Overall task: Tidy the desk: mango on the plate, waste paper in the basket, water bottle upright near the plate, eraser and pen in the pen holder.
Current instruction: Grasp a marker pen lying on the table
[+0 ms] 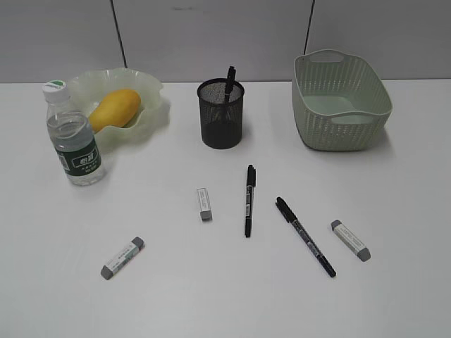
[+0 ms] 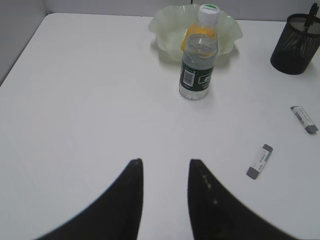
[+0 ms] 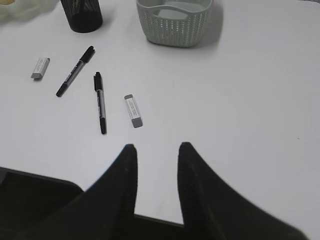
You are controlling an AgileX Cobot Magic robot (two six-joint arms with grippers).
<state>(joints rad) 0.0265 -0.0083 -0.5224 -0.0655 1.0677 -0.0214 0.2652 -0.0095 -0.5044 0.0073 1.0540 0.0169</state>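
Note:
The mango (image 1: 114, 108) lies in the wavy green plate (image 1: 151, 91), with the water bottle (image 1: 74, 137) upright just in front of it. A pen (image 1: 230, 81) stands in the black mesh pen holder (image 1: 220, 120). Two pens (image 1: 249, 199) (image 1: 305, 236) and three erasers (image 1: 204, 203) (image 1: 122, 258) (image 1: 350, 240) lie loose on the desk (image 1: 394, 296). The waste paper is out of view. My left gripper (image 2: 164, 162) hangs open and empty, well short of the bottle (image 2: 199, 55). My right gripper (image 3: 157, 146) is open and empty, near an eraser (image 3: 133, 110).
The green woven basket (image 1: 340, 98) stands at the back right, and a grey wall runs behind the desk. Neither arm shows in the exterior view. The desk's front edge lies under my right gripper in the right wrist view.

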